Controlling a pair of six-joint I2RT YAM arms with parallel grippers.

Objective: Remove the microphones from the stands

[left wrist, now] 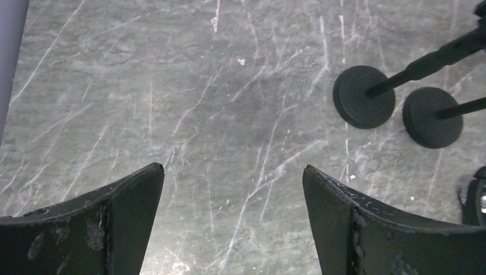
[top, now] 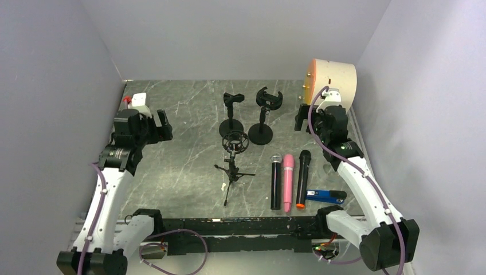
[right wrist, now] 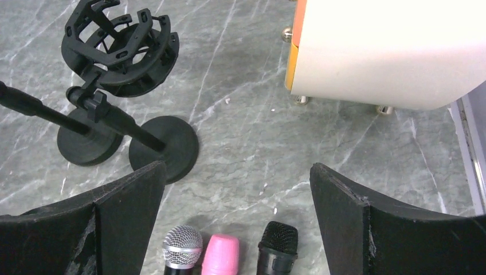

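Three microphones lie side by side on the table: a black one with a silver head (top: 275, 182), a pink one (top: 287, 182) and a black one with an orange end (top: 302, 179). Their heads show in the right wrist view: silver (right wrist: 183, 245), pink (right wrist: 221, 255), black (right wrist: 277, 245). Two round-base stands (top: 231, 114) (top: 263, 117) and a small tripod stand with a ring mount (top: 234, 154) stand mid-table; I see no microphone in their holders. My left gripper (top: 162, 126) (left wrist: 232, 172) is open over bare table. My right gripper (top: 301, 119) (right wrist: 238, 169) is open above the microphone heads.
A white and orange cylinder (top: 332, 80) (right wrist: 390, 51) stands at the back right. A blue tool (top: 326, 196) lies right of the microphones. The white thing at the back left is part of my left arm's wrist. The stand bases (left wrist: 364, 96) (left wrist: 432, 117) show in the left wrist view.
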